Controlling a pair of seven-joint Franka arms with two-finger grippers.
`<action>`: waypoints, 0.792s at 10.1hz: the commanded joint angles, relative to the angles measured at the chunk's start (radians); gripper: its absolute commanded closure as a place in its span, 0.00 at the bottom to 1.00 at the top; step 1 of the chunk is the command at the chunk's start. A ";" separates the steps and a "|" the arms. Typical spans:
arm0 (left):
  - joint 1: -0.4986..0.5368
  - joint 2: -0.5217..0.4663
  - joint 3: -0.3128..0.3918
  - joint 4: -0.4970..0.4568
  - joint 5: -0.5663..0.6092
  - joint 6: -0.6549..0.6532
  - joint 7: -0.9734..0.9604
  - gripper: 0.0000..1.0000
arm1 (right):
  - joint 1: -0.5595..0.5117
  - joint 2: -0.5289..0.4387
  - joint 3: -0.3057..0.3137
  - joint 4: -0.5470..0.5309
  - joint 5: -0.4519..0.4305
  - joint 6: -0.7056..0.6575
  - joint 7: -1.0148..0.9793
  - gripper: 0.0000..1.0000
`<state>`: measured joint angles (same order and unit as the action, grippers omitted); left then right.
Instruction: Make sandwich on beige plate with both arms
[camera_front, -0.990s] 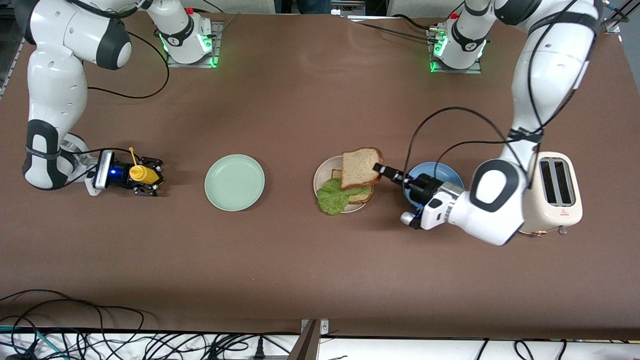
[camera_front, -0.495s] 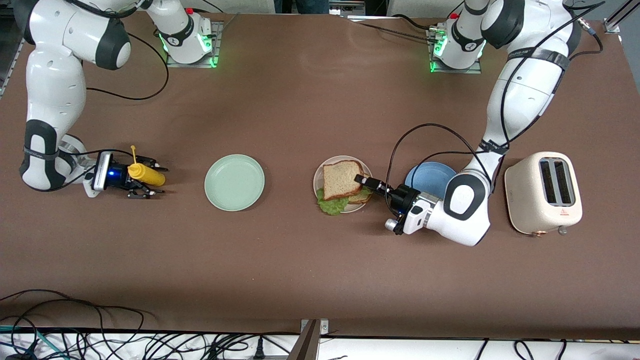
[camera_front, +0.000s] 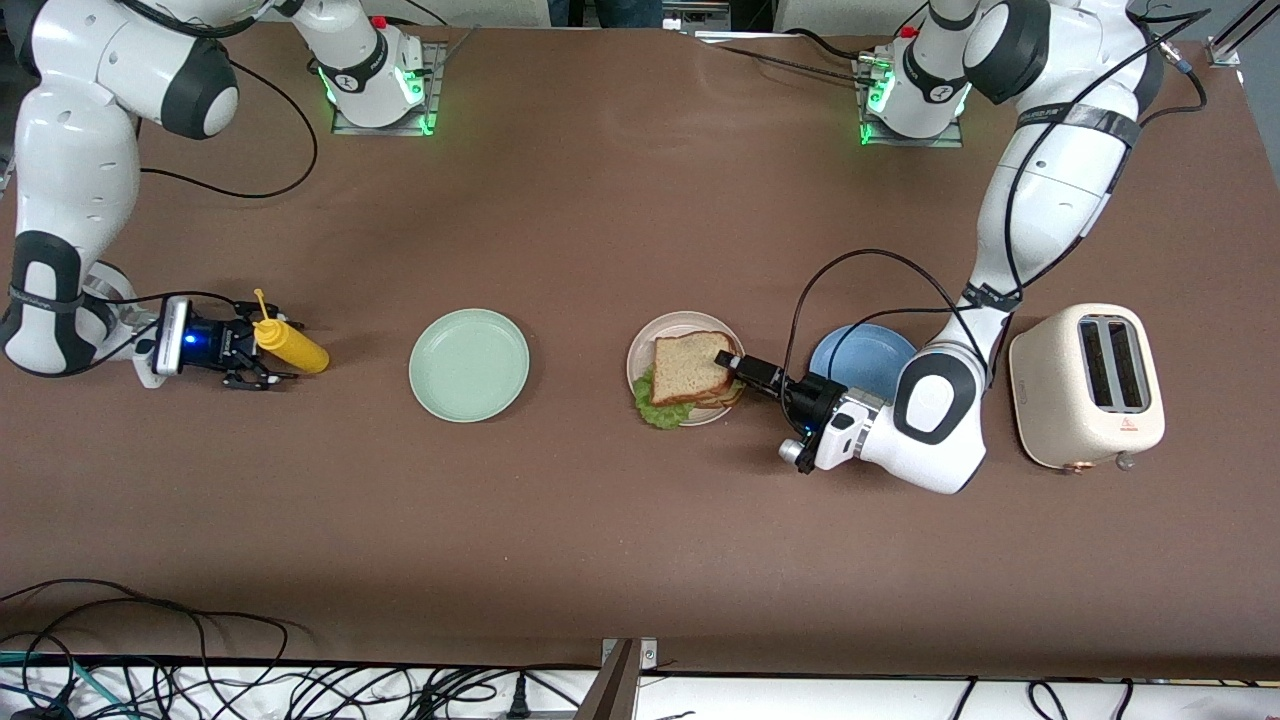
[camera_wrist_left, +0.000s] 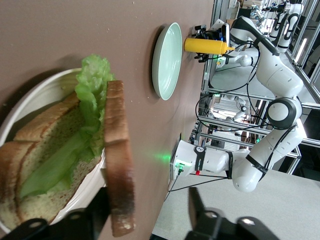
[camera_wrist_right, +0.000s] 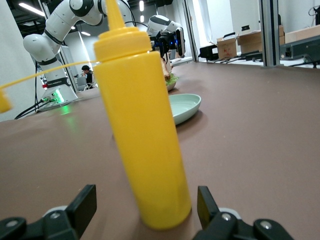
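Note:
The sandwich (camera_front: 688, 368) lies on the beige plate (camera_front: 640, 350): a bread slice underneath, ruffled green lettuce (camera_front: 655, 410) in the middle, and a top slice (camera_wrist_left: 119, 150) over it. My left gripper (camera_front: 728, 365) is at the plate's edge toward the left arm's end. It is open, with the top slice's crust (camera_wrist_left: 122, 210) between its spread fingers, close to one of them. My right gripper (camera_front: 258, 352) stands open around a yellow mustard bottle (camera_wrist_right: 142, 130), which is upright on the table with a gap on each side.
A mint green plate (camera_front: 469, 364) sits between the bottle and the beige plate. A blue plate (camera_front: 865, 355) lies under the left arm's wrist, and a cream toaster (camera_front: 1087, 385) stands beside it at the left arm's end. Cables hang along the table's near edge.
The left gripper brought the top slice down onto the lettuce and opened. The right gripper opened off the mustard bottle and drew back slightly toward the right arm's end.

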<state>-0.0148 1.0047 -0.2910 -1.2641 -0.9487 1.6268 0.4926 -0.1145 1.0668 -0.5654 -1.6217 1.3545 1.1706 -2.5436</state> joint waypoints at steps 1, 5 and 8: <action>0.025 -0.046 0.007 -0.002 0.054 -0.013 0.009 0.00 | -0.068 0.004 0.007 0.119 -0.096 -0.006 0.098 0.08; 0.062 -0.145 0.007 -0.001 0.278 -0.091 -0.078 0.00 | -0.080 -0.021 -0.092 0.432 -0.207 -0.069 0.530 0.07; 0.067 -0.285 0.007 -0.004 0.506 -0.134 -0.199 0.00 | -0.070 -0.082 -0.125 0.588 -0.227 -0.143 0.987 0.04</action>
<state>0.0540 0.8160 -0.2888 -1.2447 -0.5456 1.5178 0.3502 -0.1850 1.0081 -0.6863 -1.1050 1.1629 1.0639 -1.7372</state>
